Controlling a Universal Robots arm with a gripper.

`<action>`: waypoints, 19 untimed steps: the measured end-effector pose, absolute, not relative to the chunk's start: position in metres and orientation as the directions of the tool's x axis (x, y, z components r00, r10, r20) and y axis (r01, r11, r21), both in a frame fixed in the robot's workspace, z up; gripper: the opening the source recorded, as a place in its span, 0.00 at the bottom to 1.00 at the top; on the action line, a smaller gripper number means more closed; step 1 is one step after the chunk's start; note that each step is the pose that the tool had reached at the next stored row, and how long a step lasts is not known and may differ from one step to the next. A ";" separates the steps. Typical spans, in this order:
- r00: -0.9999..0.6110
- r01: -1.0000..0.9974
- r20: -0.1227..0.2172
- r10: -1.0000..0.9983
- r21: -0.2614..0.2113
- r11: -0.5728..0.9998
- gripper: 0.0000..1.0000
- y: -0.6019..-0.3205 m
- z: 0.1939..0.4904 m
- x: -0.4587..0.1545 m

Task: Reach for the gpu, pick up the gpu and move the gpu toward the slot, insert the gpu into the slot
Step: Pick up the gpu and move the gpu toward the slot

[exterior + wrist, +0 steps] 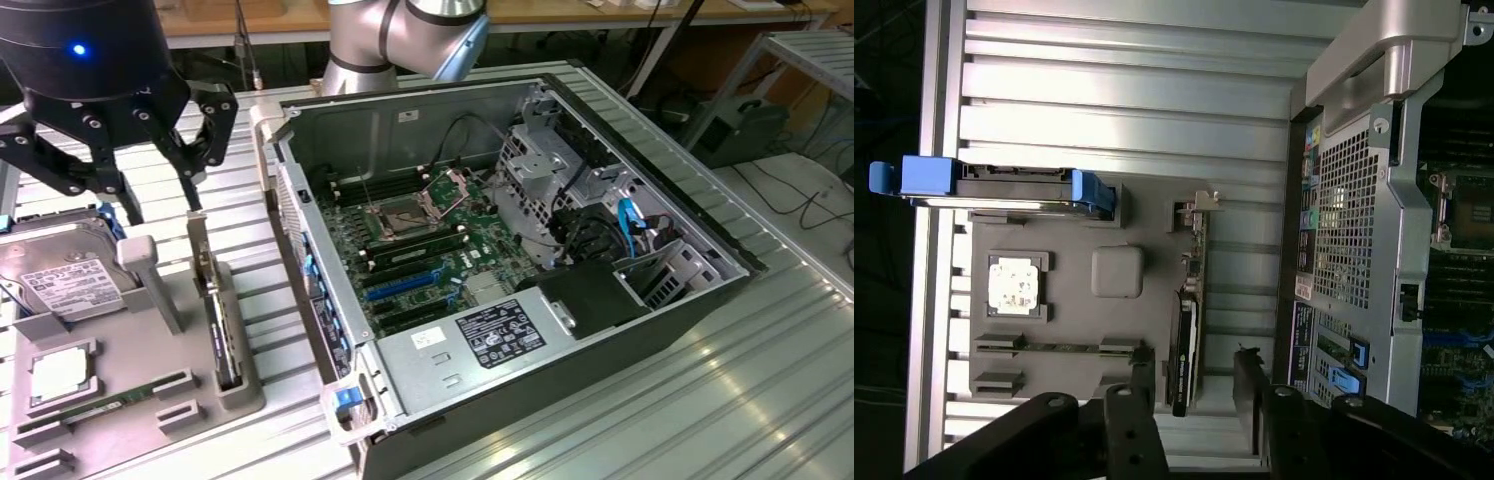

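We see the black two-fingered gripper (163, 210) released: its jaws stand apart with nothing between them, and it hangs above the far end of the flat grey plastic holder tray (147, 380). In the wrist view the gripper (1196, 385) is lined up over the gpu (1187, 330), one dark finger (1144, 385) to each side of the card's line and neither touching it.

The gpu (220, 330) is a thin rectangular circuit card standing on its long edge in a narrow groove of the tray, along the tray edge nearest the computer. From above we see it edge-on. One half is brownish with small parts along it. The other half is darker and thicker, with a black face that carries pale print. At one end sits its narrow grey metal bracket (1194, 205), bent over at the tip.

Beside it on the tray lie a square silver processor chip (60, 372), a small green memory stick (114, 403) and a boxy silver hard drive with a white label (60, 285).

To the exterior view's right the open dark metal computer case (400, 130) lies on the ribbed aluminium table (694, 400). Inside it, the long bright-blue slot (404, 284) on the green motherboard (454, 245) is bare, well apart from the card.
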State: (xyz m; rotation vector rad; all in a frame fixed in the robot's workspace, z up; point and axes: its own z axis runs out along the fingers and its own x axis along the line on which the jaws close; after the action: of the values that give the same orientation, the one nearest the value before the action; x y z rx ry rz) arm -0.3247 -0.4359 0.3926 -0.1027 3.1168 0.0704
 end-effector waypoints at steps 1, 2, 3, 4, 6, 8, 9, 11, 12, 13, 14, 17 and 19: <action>-0.998 -0.066 -0.024 -0.065 0.044 0.997 0.48 -0.436 0.393 -0.325; -0.998 -0.066 -0.024 -0.065 0.044 0.997 0.54 -0.436 0.393 -0.325; -0.998 -0.066 -0.024 -0.065 0.044 0.997 0.60 -0.436 0.393 -0.325; -0.998 -0.066 -0.024 -0.065 0.044 0.997 0.65 -0.436 0.392 -0.325; -0.998 -0.065 -0.024 -0.064 0.044 0.997 0.73 -0.439 0.393 -0.325; -0.998 -0.061 -0.023 -0.060 0.044 0.997 0.73 -0.442 0.393 -0.325; -0.998 -0.056 -0.023 -0.055 0.044 0.997 0.73 -0.443 0.392 -0.325; -0.999 -0.036 -0.023 -0.035 0.044 0.998 0.73 -0.443 0.391 -0.325; -0.999 -0.024 -0.023 -0.023 0.044 0.999 0.73 -0.443 0.390 -0.325; -1.000 -0.017 -0.023 -0.016 0.044 0.999 0.73 -0.443 0.388 -0.325; -1.000 -0.015 -0.023 -0.014 0.045 0.999 0.73 -0.443 0.387 -0.325; -1.000 -0.015 -0.023 -0.014 0.047 0.999 0.73 -0.445 0.383 -0.324; -1.000 -0.015 -0.023 -0.014 0.047 0.999 0.73 -0.447 0.381 -0.323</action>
State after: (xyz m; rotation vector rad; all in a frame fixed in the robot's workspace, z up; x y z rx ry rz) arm -0.3228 -0.4472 0.3812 -0.0224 3.1177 0.0734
